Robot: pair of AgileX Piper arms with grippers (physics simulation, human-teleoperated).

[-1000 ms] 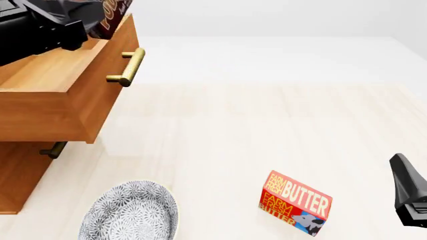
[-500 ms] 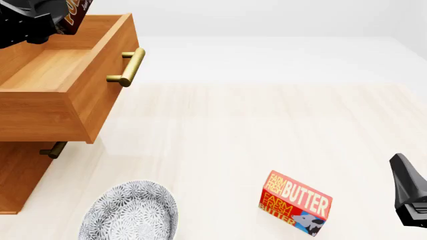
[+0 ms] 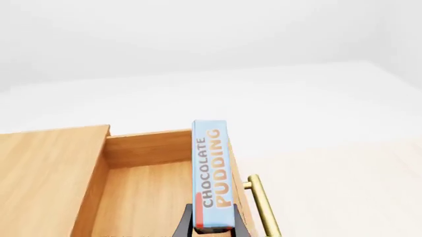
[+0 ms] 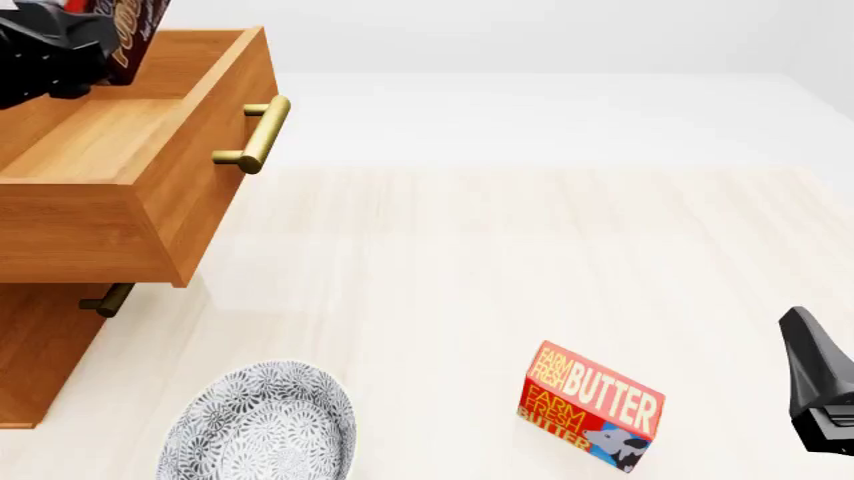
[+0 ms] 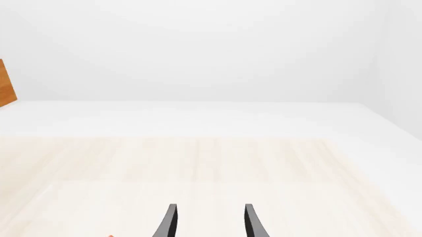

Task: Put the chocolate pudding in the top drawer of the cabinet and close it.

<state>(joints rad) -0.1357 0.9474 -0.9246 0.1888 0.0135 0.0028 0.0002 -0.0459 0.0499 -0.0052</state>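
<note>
The chocolate pudding, a thin box with a light blue top and orange lettering, stands upright in the left gripper, whose fingers clamp its lower end, over the open top drawer of warm brown wood, probably so it can drop in cleanly. The right gripper idles, fingers parted and empty.
</note>
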